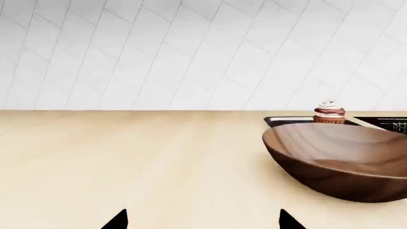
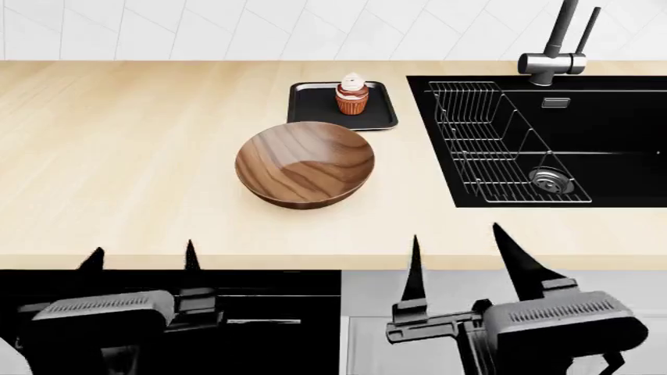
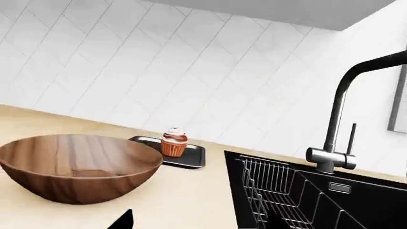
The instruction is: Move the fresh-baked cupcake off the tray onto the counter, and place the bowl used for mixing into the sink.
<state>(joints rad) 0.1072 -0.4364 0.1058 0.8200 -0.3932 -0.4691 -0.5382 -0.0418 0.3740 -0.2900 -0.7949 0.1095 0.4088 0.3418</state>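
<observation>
The cupcake [image 2: 352, 95], with its orange-red liner and white frosting, stands on the black tray [image 2: 312, 117] at the back of the counter [image 2: 125, 156]. In front of the tray the wooden bowl [image 2: 304, 162] rests upright on the counter. To the right lies the black sink [image 2: 615, 148]. My left gripper [image 2: 143, 254] is open at the counter's front edge, left of the bowl. My right gripper [image 2: 457, 238] is open at the front edge, between bowl and sink. Both are empty. The left wrist view shows the bowl [image 1: 343, 157] and the cupcake [image 1: 329, 113] behind it.
A wire dish rack [image 2: 490, 141] and a steel drain [image 2: 549, 180] sit in the sink, and a grey faucet [image 2: 558, 55] stands behind it. A white tiled wall [image 3: 127, 57] backs the counter. Dark cabinet fronts lie below the counter edge.
</observation>
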